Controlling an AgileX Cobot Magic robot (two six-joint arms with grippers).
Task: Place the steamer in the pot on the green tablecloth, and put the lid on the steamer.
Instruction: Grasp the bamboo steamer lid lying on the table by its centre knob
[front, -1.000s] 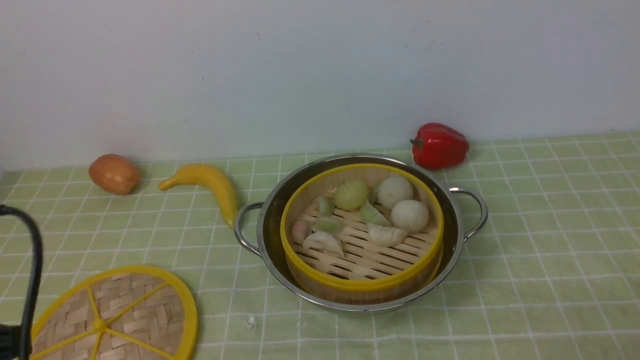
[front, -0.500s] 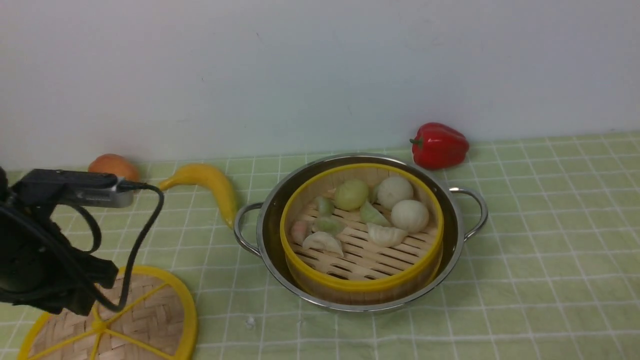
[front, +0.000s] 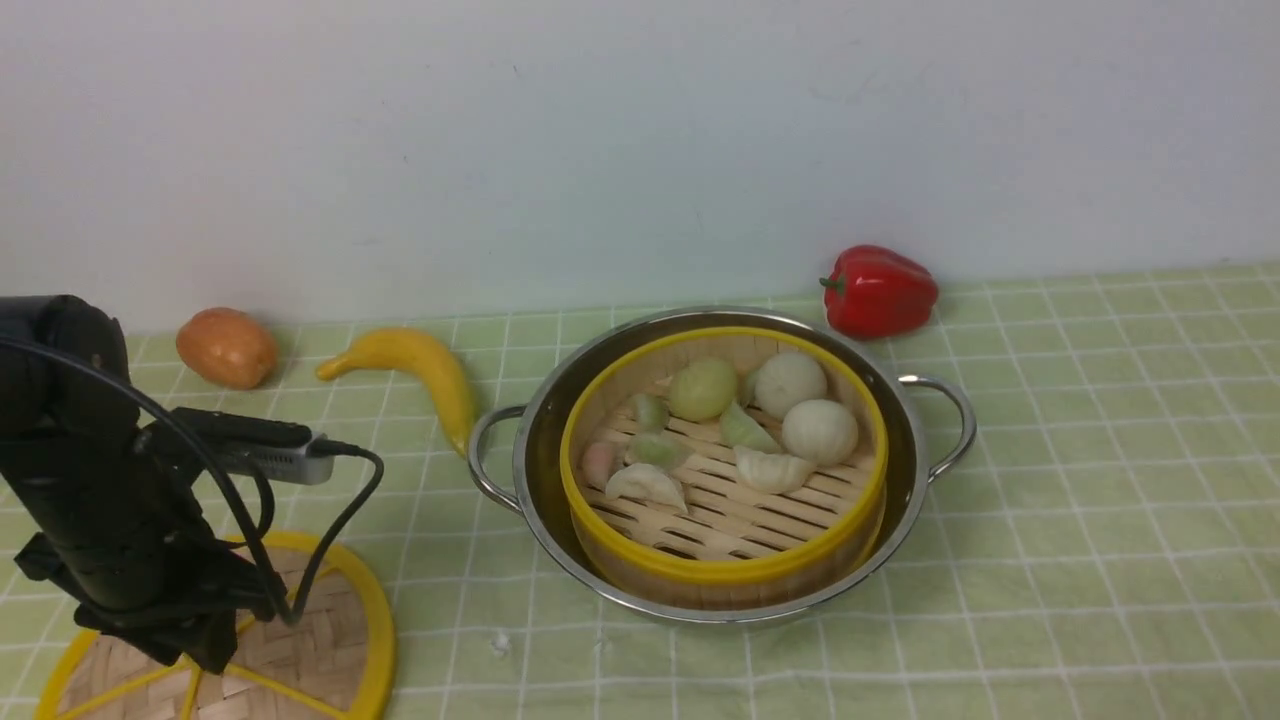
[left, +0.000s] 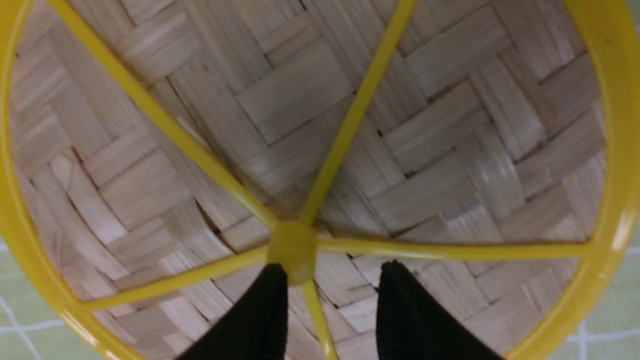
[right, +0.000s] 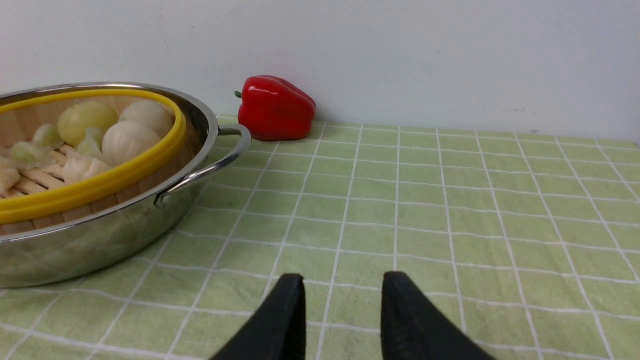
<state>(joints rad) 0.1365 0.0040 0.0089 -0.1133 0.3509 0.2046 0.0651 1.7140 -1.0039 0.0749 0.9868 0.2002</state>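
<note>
With the steamer (front: 722, 572) already seated in the pot (front: 537, 430), the left gripper (left: 332, 272) had swung down over the lid (left: 430, 120), jaws apart astride a spoke (left: 314, 307), poised to grip.

steamer (front: 720, 572) in the pot (front: 538, 450), mid tablecloth (front: 1080, 500); lid (front: 330, 630) front-left of it; banana (front: 425, 365), then potato (front: 228, 347), back-left; bell pepper (front: 880, 290) behind, right.

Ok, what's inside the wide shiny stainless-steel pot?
The round yellow-rimmed bamboo steamer, holding small dumplings and buns. The floor of the steel pot under it is hidden.
</note>
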